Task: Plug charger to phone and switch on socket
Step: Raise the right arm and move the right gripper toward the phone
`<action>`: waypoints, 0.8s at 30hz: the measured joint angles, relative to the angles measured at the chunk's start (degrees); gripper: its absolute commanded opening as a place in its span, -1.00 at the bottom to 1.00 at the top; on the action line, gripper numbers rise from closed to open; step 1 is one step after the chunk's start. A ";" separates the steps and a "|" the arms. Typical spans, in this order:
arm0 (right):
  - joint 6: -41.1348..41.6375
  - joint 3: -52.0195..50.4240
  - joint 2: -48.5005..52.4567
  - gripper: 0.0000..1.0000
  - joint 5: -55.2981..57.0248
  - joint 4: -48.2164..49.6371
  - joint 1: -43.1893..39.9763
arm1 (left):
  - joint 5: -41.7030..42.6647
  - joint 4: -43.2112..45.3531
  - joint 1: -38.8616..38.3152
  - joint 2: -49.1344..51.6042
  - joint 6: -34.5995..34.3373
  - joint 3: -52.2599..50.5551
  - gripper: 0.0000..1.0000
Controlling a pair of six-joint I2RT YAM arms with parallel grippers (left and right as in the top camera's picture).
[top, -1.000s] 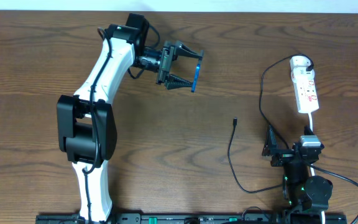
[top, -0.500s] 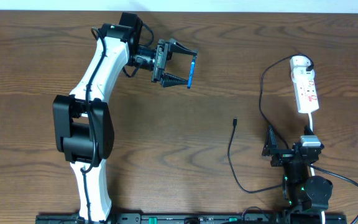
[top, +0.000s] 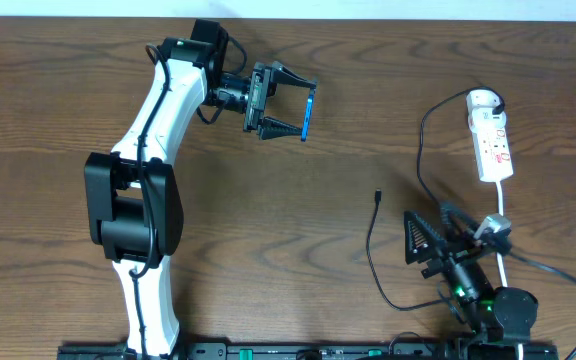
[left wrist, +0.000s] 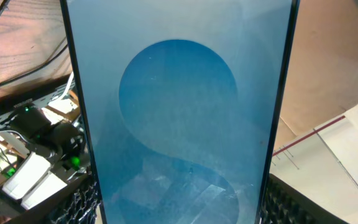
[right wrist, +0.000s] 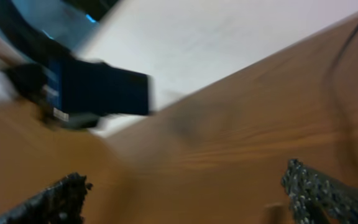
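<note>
Left gripper (top: 306, 112) clamped on phone (left wrist: 179, 112) by its long edges, above table (top: 268, 220) near far edge, screen a big pale S-shape; right gripper (top: 409, 238) jaws wide apart, beside charger (top: 378, 195) tip; socket (top: 491, 145) far right, red markings unreadable.

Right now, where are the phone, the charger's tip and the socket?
phone (left wrist: 179, 124): left wrist view, middle of its blue screen.
charger (top: 378, 196): overhead view, its small black connector tip.
socket (top: 493, 146): overhead view, middle of the white strip.
</note>
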 measured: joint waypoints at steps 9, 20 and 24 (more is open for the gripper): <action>13.44 4.94 0.37 0.98 -8.83 19.56 -0.04 | 0.02 0.07 0.04 0.00 -0.15 -0.02 0.48; -8.76 47.25 32.09 0.98 -7.74 -34.18 -1.16 | -1.03 0.09 0.04 0.00 -0.17 -0.02 0.48; -12.76 56.92 45.40 0.98 -17.84 -36.68 -1.20 | -1.20 0.11 0.04 0.00 -0.20 -0.02 0.47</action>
